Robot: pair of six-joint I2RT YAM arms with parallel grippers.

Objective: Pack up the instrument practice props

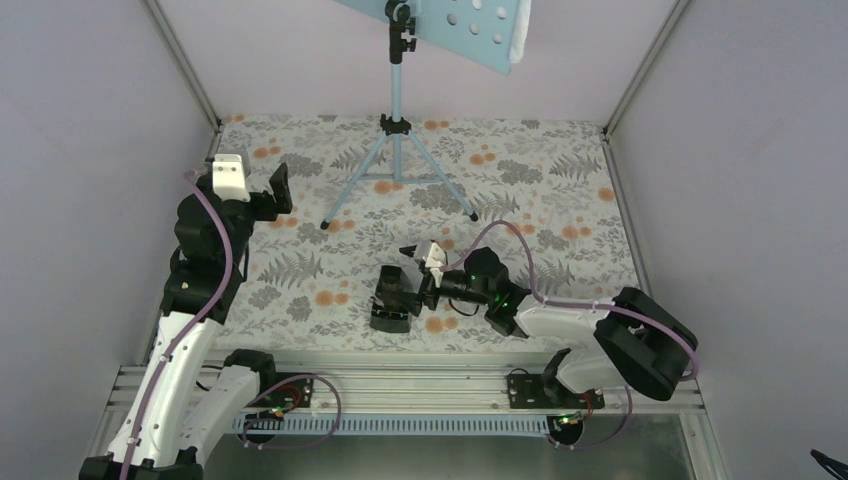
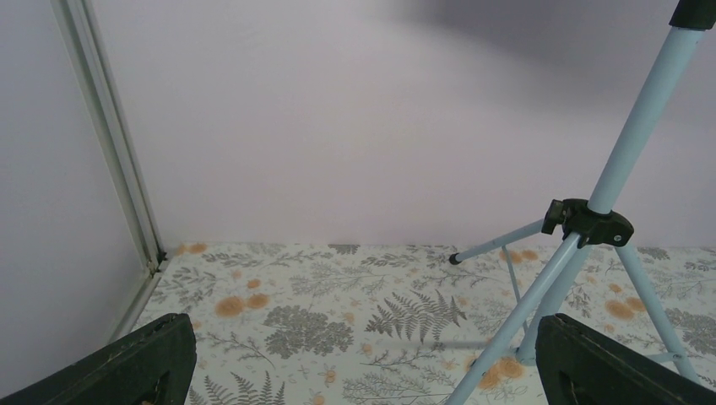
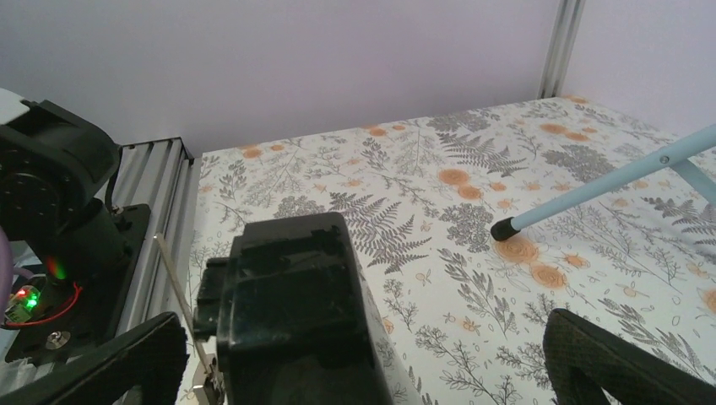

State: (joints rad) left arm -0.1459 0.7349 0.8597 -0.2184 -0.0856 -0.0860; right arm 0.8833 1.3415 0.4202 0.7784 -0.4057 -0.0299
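The light blue tripod music stand (image 1: 397, 150) stands at the back centre, its hole-dotted tray (image 1: 450, 25) tilted at the top. A pale strip (image 1: 518, 40) shows at the tray's right edge; I cannot tell whether it is the lavender sheet. The small black wedge-shaped box (image 1: 393, 288) sits on the mat at front centre. My right gripper (image 1: 400, 285) is open with its fingers either side of the box (image 3: 291, 312), which is nearer the left finger (image 3: 127, 363). My left gripper (image 1: 275, 195) is open and empty, left of the stand's legs (image 2: 591, 224).
A floral mat (image 1: 560, 200) covers the floor. Lavender walls and aluminium posts (image 1: 185, 60) close in the left, back and right. A metal rail (image 1: 400, 385) runs along the near edge. A stand foot (image 3: 502, 226) rests just beyond the right gripper.
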